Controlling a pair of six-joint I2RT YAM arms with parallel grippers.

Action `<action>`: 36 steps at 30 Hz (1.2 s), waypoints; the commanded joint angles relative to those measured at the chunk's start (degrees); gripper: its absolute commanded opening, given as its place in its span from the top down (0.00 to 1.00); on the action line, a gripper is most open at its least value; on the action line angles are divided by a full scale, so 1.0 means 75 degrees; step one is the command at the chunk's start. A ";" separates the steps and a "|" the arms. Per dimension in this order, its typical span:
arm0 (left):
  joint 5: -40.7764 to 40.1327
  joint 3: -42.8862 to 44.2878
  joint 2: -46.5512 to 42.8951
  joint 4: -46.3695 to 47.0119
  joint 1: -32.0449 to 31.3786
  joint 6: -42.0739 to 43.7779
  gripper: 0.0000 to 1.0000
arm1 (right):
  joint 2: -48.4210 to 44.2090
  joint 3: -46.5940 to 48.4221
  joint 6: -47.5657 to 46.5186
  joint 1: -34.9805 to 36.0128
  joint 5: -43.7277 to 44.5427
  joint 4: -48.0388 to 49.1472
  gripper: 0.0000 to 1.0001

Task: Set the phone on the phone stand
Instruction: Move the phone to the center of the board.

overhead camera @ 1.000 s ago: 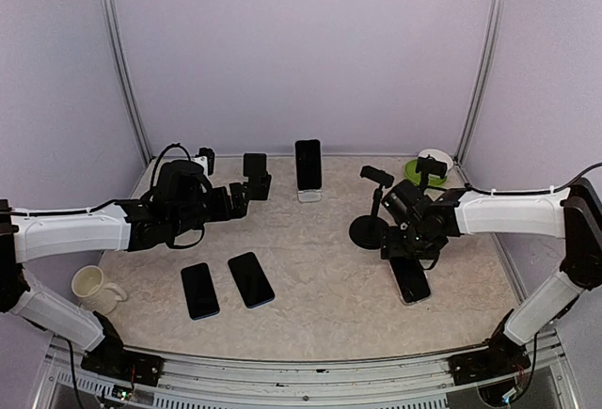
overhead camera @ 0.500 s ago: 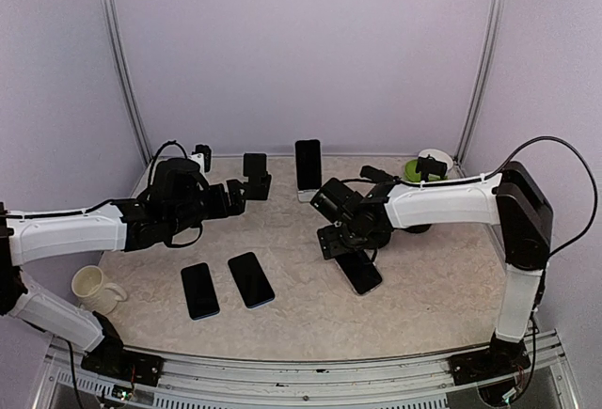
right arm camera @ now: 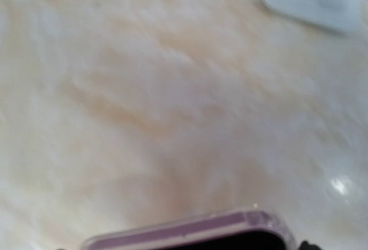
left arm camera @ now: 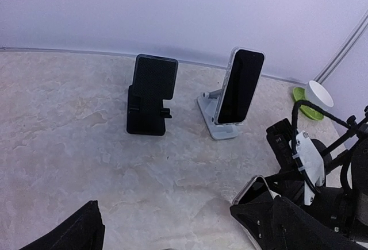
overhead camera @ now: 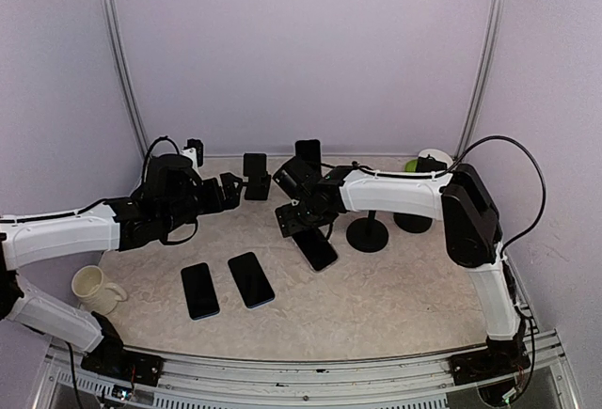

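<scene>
left fingers (left arm camera: pixel 77 231) spread, empty | right fingers (overhead camera: pixel 299 221) grip phone (overhead camera: pixel 317 251) | wrist view blurred, phone cut off

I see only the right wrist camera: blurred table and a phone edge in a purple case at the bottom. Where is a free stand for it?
Observer: The empty black stand is left of the right hand, which grips the carried phone.
Operator: Is the white stand free also?
Observer: No, the white stand already carries an upright phone.
Operator: Is the left arm in the way?
Observer: The left hand is open and points toward the black stand, not touching it.
</scene>
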 commanded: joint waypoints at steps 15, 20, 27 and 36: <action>-0.0314 -0.0043 -0.0375 -0.0273 0.0070 -0.0047 0.01 | 0.1924 0.2441 0.0018 -0.0178 -0.1042 0.0969 0.27; -0.0332 -0.0094 -0.0517 -0.0325 0.0068 -0.0086 0.01 | 0.2161 0.2499 0.0097 -0.0269 -0.1044 0.1124 0.27; -0.0320 -0.0110 -0.0558 -0.0361 0.0067 -0.0096 0.01 | 0.2375 0.2431 -0.0040 -0.0338 -0.0954 0.1143 0.26; -0.0317 -0.0118 -0.0492 -0.0338 0.0067 -0.0098 0.01 | 0.2137 0.2314 -0.0421 -0.0338 -0.1119 0.1079 0.14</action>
